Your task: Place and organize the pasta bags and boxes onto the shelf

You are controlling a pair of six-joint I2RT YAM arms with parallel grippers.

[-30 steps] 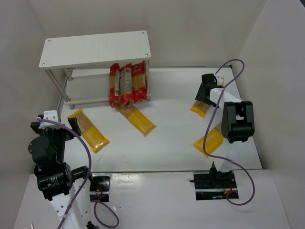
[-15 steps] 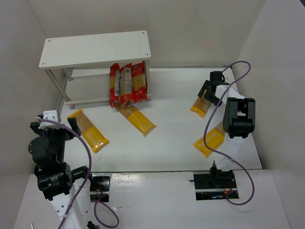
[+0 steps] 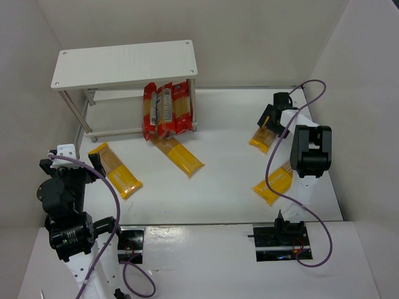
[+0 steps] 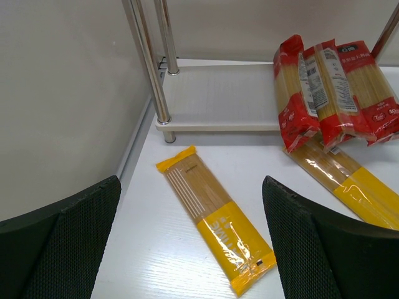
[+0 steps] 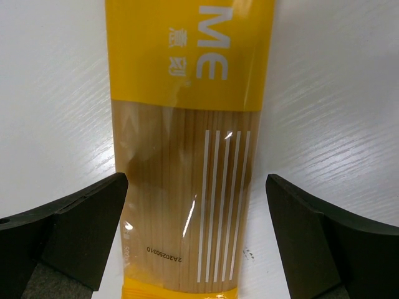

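Note:
The white shelf (image 3: 124, 62) stands at the back left. Three red-edged spaghetti bags (image 3: 167, 111) lean at its lower tier (image 4: 218, 99); they also show in the left wrist view (image 4: 330, 87). Yellow-orange packs lie flat on the table: one at the left (image 3: 115, 169), one in the middle (image 3: 179, 156), two on the right (image 3: 264, 136) (image 3: 274, 184). My right gripper (image 3: 274, 119) is open, low over the far right pack (image 5: 187, 124), one jaw on each side of its clear end. My left gripper (image 3: 93, 163) is open and empty, to the left of the left pack (image 4: 215, 218).
White walls close in the table on the left, back and right. The shelf's metal legs (image 4: 149, 68) stand near the left wall. The middle pack (image 4: 355, 184) lies partly under the red bags. My right arm's cable (image 3: 274, 162) loops over the right side of the table.
My right gripper has lowered slightly over the far right pack's end. The left arm and all packs have stayed still.

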